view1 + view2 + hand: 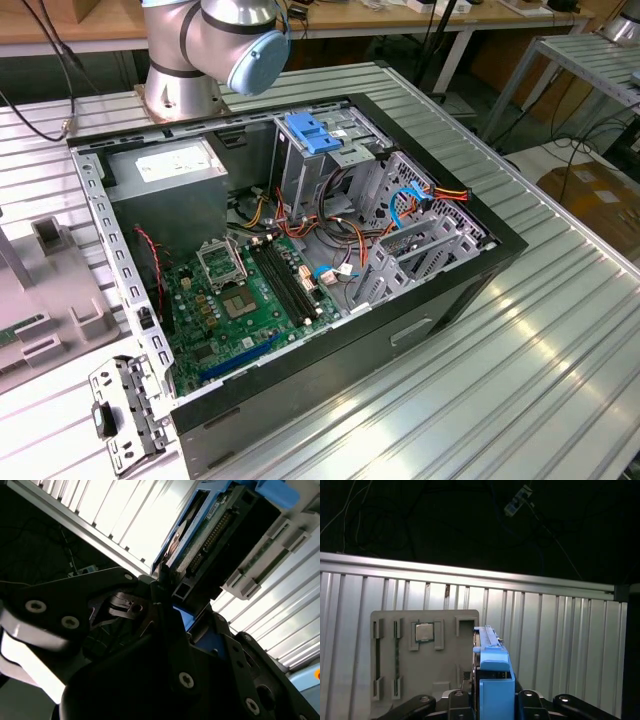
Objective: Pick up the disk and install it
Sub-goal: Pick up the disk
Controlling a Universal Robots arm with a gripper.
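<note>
In both wrist views my gripper [493, 702] [175, 605] is shut on the disk. In the first wrist view the disk [492, 660] shows edge-on, its bright blue carrier between the black fingers. In the second wrist view the disk [200, 545] shows its green circuit side and a blue rim. It hangs in the air above a grey parts tray [445, 675] on the ribbed table. The exterior view shows the open computer case [450, 300], with a metal drive cage [345, 165] carrying a blue latch [315, 132].
The arm's base [190, 60] stands behind the case. Inside the case lie a green motherboard [250, 300], a grey power supply [175, 170] and loose cables [330, 235]. The grey tray [60, 310] sits at the exterior view's left, a small metal bracket [125, 410] near it.
</note>
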